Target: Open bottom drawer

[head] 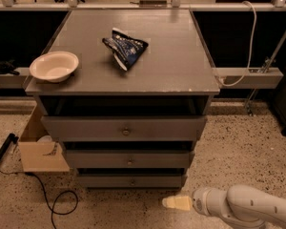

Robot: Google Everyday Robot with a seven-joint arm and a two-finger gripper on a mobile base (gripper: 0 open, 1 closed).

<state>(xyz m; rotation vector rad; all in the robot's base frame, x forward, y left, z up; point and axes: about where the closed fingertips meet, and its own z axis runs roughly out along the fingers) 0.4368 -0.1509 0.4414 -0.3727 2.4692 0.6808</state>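
Gripper: the gripper (176, 203) hangs low over the speckled floor (238, 147), in front of the cabinet's right corner; its cream tip points left.
Gripper state: cannot tell whether it is released or clenched; it holds nothing that shows.
Arm: the white arm (250, 209) runs off to the right, behind the gripper.
Bottom drawer: the bottom drawer (102, 181) is just above and left of the gripper, lowest of three grey fronts.
Knob: its small round knob (132, 181) lies up and left of the gripper, apart from it.
Middle drawer: the middle drawer (97, 159) is higher up, same side.
Top drawer: the top drawer (81, 128) is higher again.
Cabinet: the grey cabinet (181, 61) rises above and left of the gripper.
Bowl: a pale bowl (54, 66) sits far up-left, on the cabinet's left edge.
Bag: a dark blue bag (125, 49) lies well above, mid-top.
Box: a cardboard box (40, 154) stands far left on the floor.
Cable: a black cable (57, 205) loops on the floor, level with the gripper, well to its left.
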